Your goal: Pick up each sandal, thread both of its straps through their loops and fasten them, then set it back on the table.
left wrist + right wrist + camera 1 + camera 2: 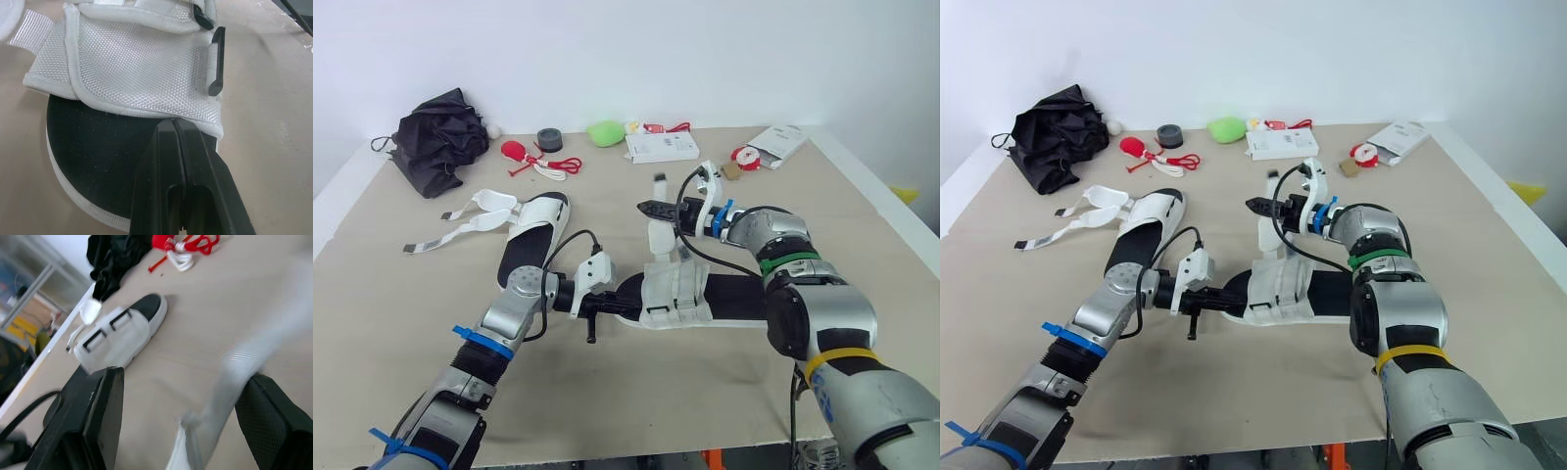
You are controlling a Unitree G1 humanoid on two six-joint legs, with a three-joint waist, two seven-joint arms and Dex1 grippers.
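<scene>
So left gripper (173,125) is pinched closed at the near sandal's (680,289) toe, right gripper (183,377) sits wide around its strap (234,372).

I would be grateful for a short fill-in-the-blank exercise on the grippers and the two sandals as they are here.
1. The left gripper, at the toe of the near sandal, is ___.
2. The right gripper is ___, with a white strap rising between its fingers.
3. On the table, the far sandal lies on the robot's ___ side of the near sandal.

Missing words: shut; open; left.
</scene>
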